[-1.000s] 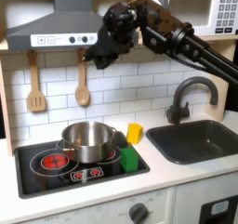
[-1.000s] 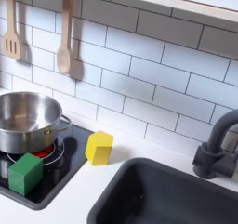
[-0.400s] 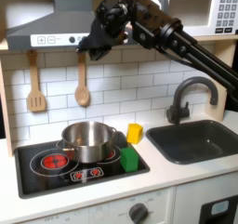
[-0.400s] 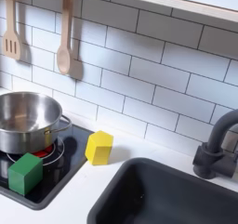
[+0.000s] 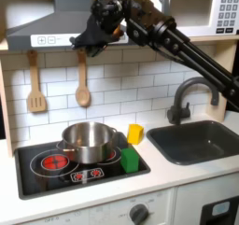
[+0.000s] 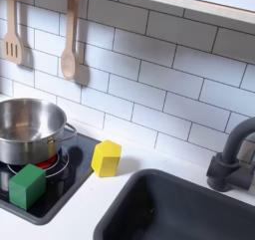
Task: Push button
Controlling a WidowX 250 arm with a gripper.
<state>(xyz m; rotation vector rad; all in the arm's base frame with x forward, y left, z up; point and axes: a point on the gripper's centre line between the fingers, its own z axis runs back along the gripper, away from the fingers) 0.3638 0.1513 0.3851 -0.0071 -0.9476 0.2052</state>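
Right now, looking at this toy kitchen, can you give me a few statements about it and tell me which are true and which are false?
1. The gripper is up at the range hood, above the stove. True.
2. The steel pot sits in the sink. False: it stands on the stovetop; the sink holds nothing visible.
3. A green block lies on the stovetop in front of the pot. True.
4. The yellow block is stacked on the green block. False: it lies apart, on the counter between stove and sink.
5. A wooden spoon and a wooden spatula hang on the tiled wall. True.
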